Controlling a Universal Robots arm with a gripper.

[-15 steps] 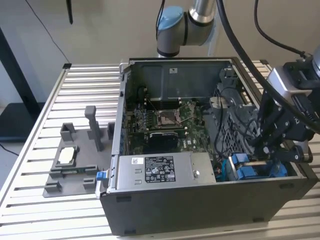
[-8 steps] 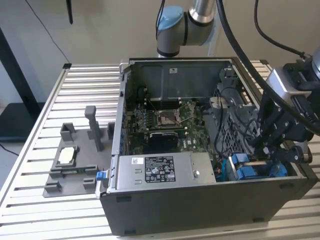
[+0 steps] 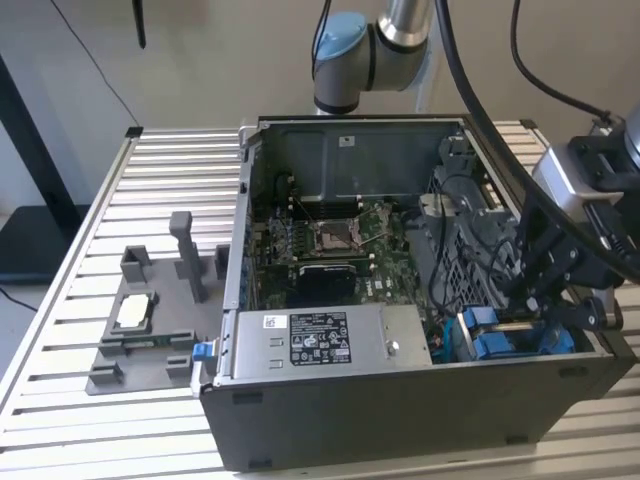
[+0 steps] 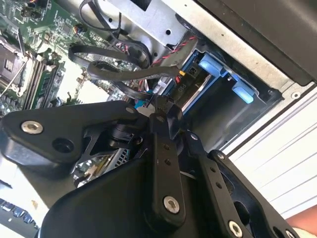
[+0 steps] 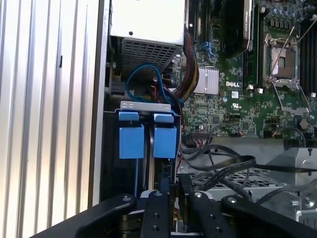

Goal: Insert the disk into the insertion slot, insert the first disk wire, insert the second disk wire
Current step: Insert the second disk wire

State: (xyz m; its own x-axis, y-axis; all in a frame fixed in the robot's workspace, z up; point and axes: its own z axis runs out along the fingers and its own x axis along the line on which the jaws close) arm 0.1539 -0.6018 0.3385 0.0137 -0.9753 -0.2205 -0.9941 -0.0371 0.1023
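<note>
The disk (image 5: 148,141) sits in the drive bay at the corner of the open computer case, clipped in blue carrier frames (image 3: 490,343). Its blue tabs (image 4: 218,67) also appear in the second wrist view. My gripper (image 3: 530,295) reaches into the case right at the bay. Its fingers (image 4: 159,124) are shut on the black connector of a flat black disk wire (image 4: 124,74). That connector is held at the disk's rear edge (image 4: 190,91). In the first wrist view my gripper (image 5: 171,181) stands just short of the blue frames.
A silver labelled power-supply box (image 3: 320,345) lies along the case's front edge. The motherboard (image 3: 330,240) fills the case floor, with loose black cables (image 5: 223,166) beside the bay. A grey fixture (image 3: 140,320) stands on the slatted table (image 3: 170,170) at the exterior view's left.
</note>
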